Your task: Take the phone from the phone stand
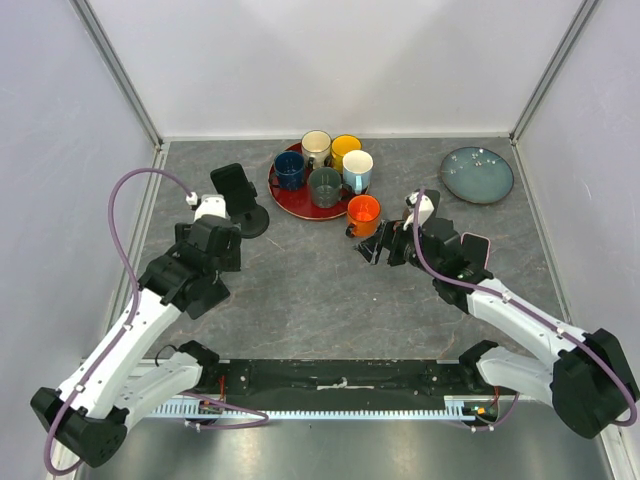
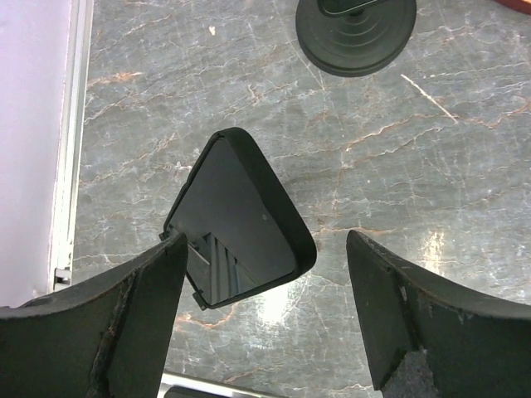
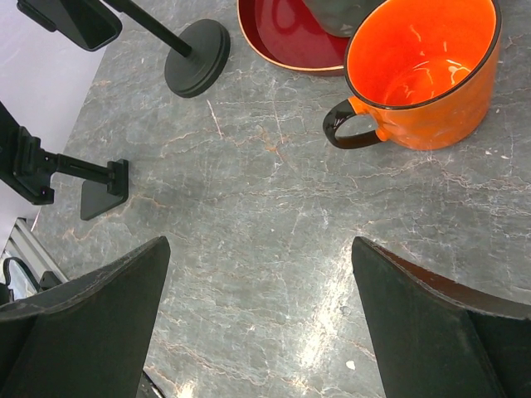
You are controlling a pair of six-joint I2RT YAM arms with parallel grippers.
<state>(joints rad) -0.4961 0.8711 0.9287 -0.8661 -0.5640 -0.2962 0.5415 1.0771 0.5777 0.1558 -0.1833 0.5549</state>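
Currently one phone (image 1: 232,185) sits on one of two phone stands (image 1: 252,222) at the left of the desk (image 1: 300,310), tilted above the stand's round black base. The left end effector (image 1: 222,222) is released, its two fingers spread wide. In the left wrist view the other phone (image 2: 241,220) stand shows between them, close to the left finger; whether they touch I cannot tell. The right end effector (image 1: 372,250) is also released and grasps nothing, hanging over bare desk. There are six mugs (image 1: 325,187): five crowd a red tray (image 1: 285,197) just right of the stands, and an orange mug (image 1: 363,213) stands on the desk beside the tray, near the right end effector. One teal plate (image 1: 477,174) lies at the far right, well apart from the phone.
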